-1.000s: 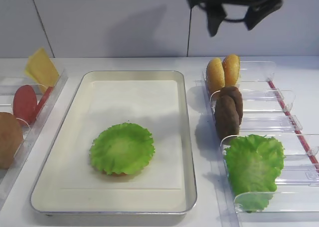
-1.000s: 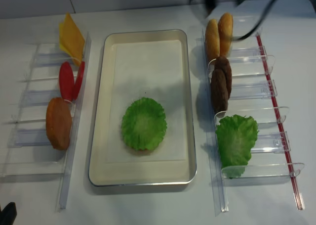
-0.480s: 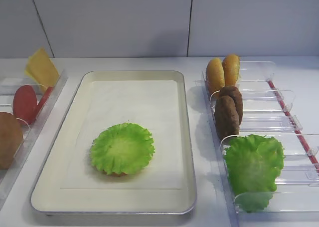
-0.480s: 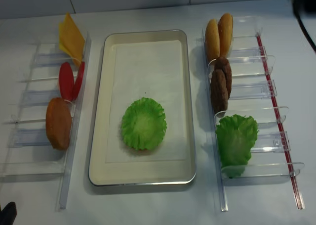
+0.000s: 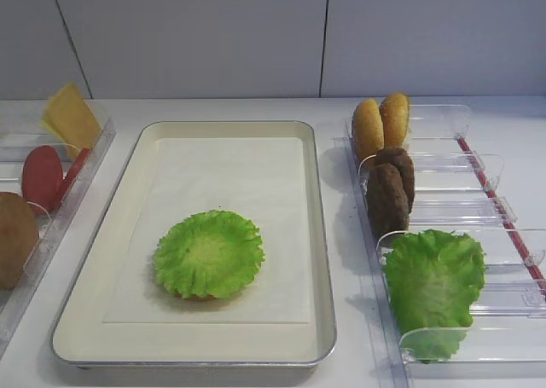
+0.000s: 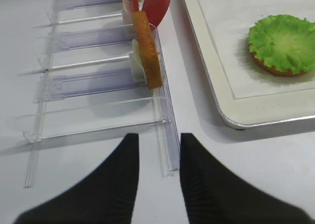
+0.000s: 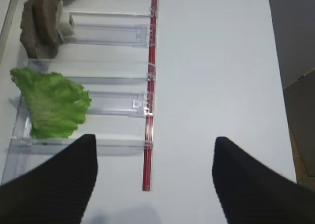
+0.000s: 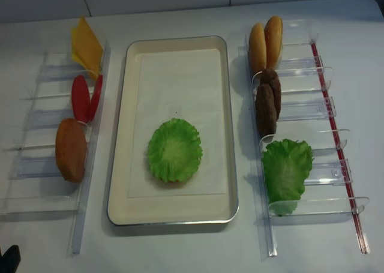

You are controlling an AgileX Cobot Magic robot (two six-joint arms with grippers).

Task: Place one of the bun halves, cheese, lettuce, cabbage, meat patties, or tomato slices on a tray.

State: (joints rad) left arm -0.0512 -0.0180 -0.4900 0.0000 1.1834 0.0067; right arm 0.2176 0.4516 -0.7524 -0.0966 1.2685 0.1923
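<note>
Gone from above the golden-brown round bun halves (image 5: 381, 124), the right gripper (image 7: 155, 179) is wide apart and empty over white table. Left gripper (image 6: 156, 177) looks narrow, empty. Frilly green lettuce (image 5: 209, 254) lies inside the silver-rimmed tray (image 5: 322, 260), clear of its edges.

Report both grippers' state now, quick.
Left gripper: narrow gap between the fingers, nothing in it; open or shut cannot be told.
Right gripper: open wide, holding nothing.

Beneath the lettuce (image 6: 282, 41) only a thin orange-brown rim shows, too little to identify; both hands are cut off by the lower picture edges, the right hand (image 7: 155, 184) and left hand (image 6: 158, 184) visible as dark fingers only, wrists unseen.
</note>
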